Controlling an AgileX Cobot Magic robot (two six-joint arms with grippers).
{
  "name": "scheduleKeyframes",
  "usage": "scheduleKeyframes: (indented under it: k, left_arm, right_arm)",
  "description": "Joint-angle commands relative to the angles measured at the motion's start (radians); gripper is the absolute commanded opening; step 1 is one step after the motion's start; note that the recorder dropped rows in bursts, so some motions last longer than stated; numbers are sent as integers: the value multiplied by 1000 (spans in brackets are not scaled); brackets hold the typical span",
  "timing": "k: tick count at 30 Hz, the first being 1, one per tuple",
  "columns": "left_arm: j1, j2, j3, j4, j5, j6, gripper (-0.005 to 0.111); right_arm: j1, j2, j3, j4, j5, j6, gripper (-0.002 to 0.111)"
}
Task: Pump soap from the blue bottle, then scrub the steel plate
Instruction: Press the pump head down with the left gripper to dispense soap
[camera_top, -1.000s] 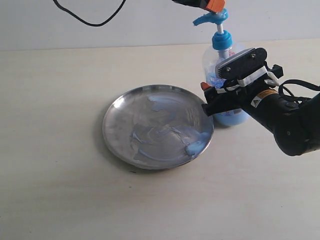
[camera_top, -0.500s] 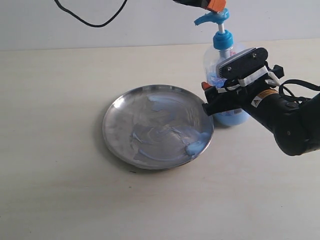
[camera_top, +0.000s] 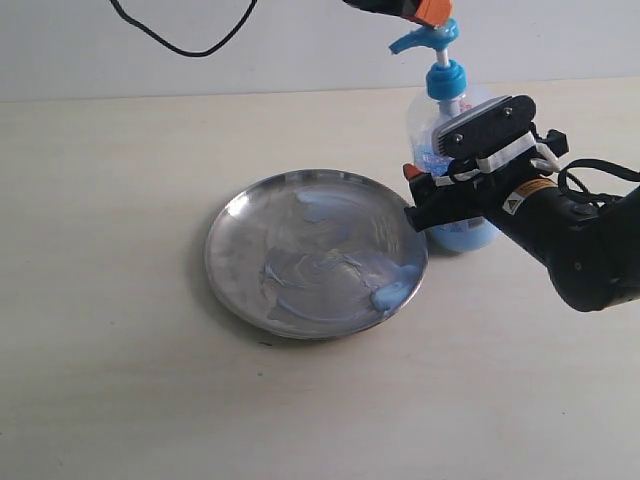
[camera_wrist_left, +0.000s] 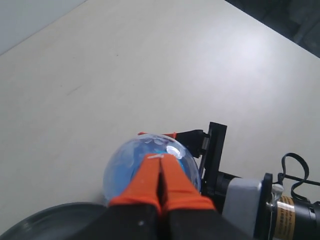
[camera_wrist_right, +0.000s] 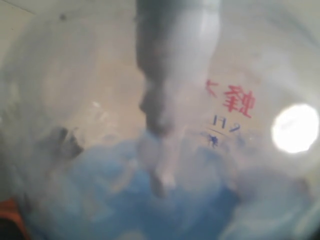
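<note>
The blue bottle (camera_top: 452, 150) stands upright just right of the steel plate (camera_top: 300, 215). My right gripper (camera_top: 412, 196) is shut on its body from the side, one orange fingertip (camera_top: 409, 172) showing at the bottle's left. My left gripper (camera_top: 431, 10) is shut, its orange tips right above the blue pump head (camera_top: 424, 40). In the left wrist view the shut left gripper (camera_wrist_left: 160, 161) covers the pump, with the bottle (camera_wrist_left: 127, 165) under it. The bottle (camera_wrist_right: 165, 150) fills the right wrist view, blurred. Soap (camera_top: 391, 293) lies as a blob at the plate's right rim, with pale smears (camera_top: 320, 265) across it.
The plate and bottle rest on a pale beige table (camera_top: 110, 380). A black cable (camera_top: 180, 42) hangs against the white wall at the back. The right arm's black body (camera_top: 580, 250) reaches in from the right edge.
</note>
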Motion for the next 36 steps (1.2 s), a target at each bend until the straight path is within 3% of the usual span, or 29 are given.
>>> scheduleKeyframes:
  k: [1, 36]
  left_arm:
    - [-5, 56, 24, 50, 119, -11, 0]
    - [-32, 182, 26, 104, 216, -64, 0]
  right_arm:
    - [0, -11, -11, -43, -80, -13, 0]
    - [0, -12, -11, -45, -88, -11, 0]
